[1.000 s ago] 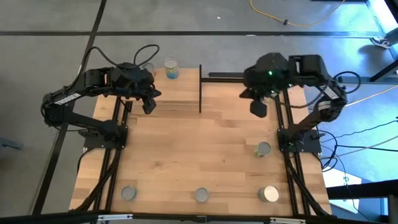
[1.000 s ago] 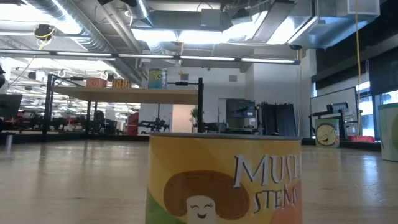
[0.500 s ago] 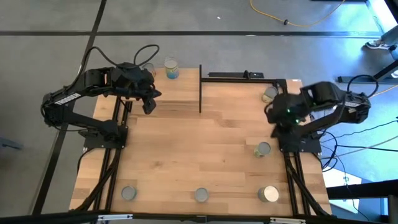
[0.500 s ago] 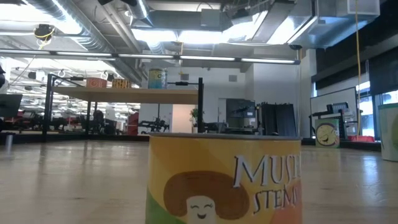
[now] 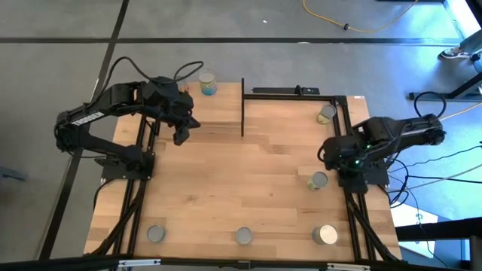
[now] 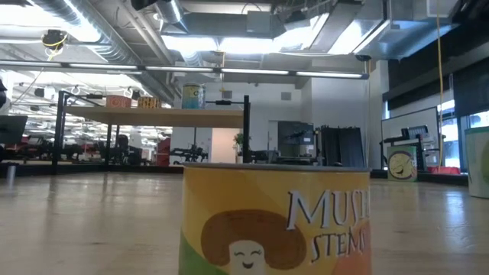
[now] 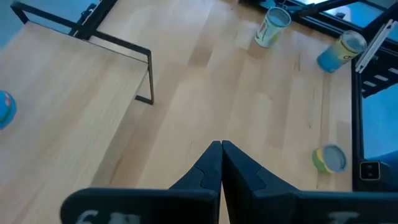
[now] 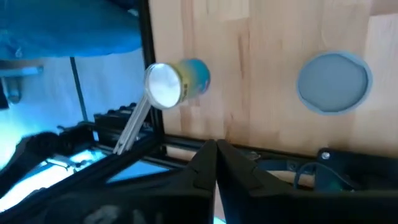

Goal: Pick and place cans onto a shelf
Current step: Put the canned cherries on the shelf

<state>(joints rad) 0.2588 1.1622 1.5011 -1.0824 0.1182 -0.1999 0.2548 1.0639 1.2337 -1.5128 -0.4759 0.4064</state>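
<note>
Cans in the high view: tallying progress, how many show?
6 cans: one on the shelf, one upright at the far right corner, one mid-right, three along the near edge. The left arm may hide others.

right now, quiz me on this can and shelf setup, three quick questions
1. True or false: the left gripper is holding a can.
2. In the high view, how many cans stand along the near edge of the table? A two, B three, C five.
3. How does the far right can, by the table's far right corner, stand?

Key:
1. False. Its fingers are shut on nothing.
2. B.
3. Upright. The right gripper, empty, hovers by the mid-right can.
</note>
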